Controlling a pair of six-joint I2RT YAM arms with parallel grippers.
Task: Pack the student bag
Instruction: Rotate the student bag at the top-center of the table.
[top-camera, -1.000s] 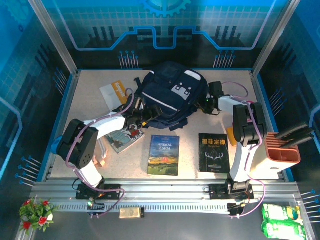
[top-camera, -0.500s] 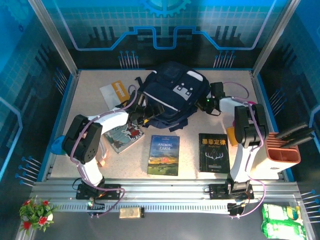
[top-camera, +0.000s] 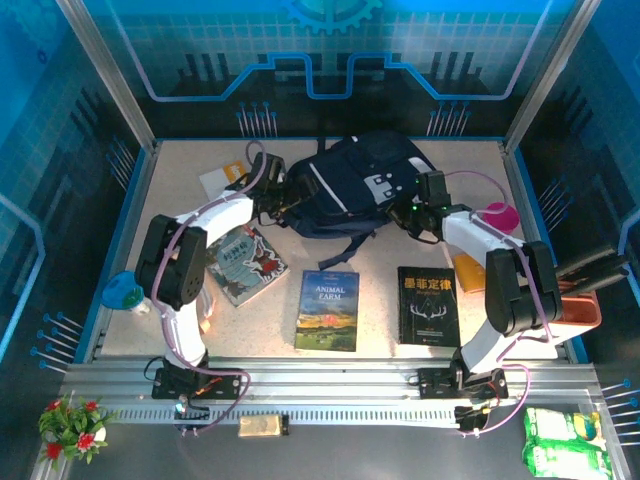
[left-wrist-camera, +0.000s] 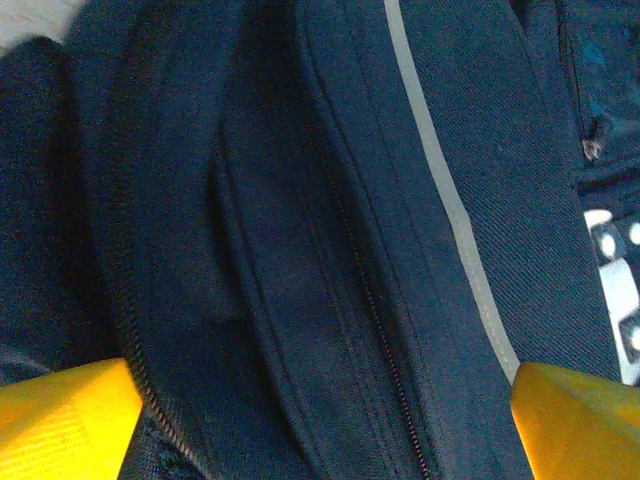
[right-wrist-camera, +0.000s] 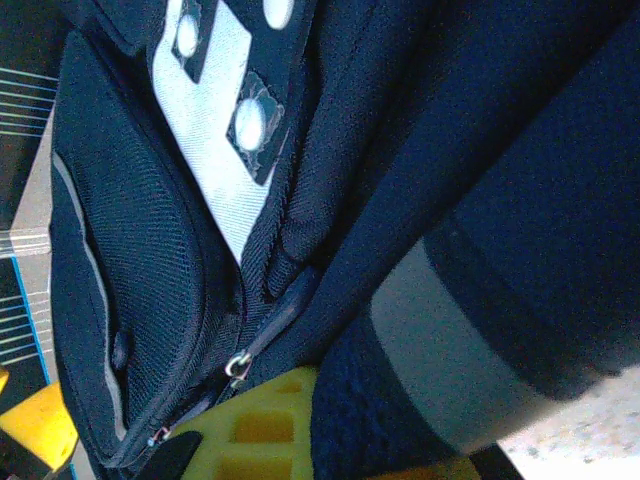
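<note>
Just ahead of my right gripper (top-camera: 406, 212), and clamped in it by a side fold, sits the student bag (top-camera: 350, 185). My left gripper (top-camera: 276, 200) stands spread wide against the zipper seam (left-wrist-camera: 375, 330). If I pull hard, I judge the thin fold could slip free.

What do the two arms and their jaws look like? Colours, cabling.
Left arm and right arm: white link shells, black joint housings, black bases. A lilac cable loops along each. Jaws are yellow plastic; the right one shows a moulded grid.
</note>
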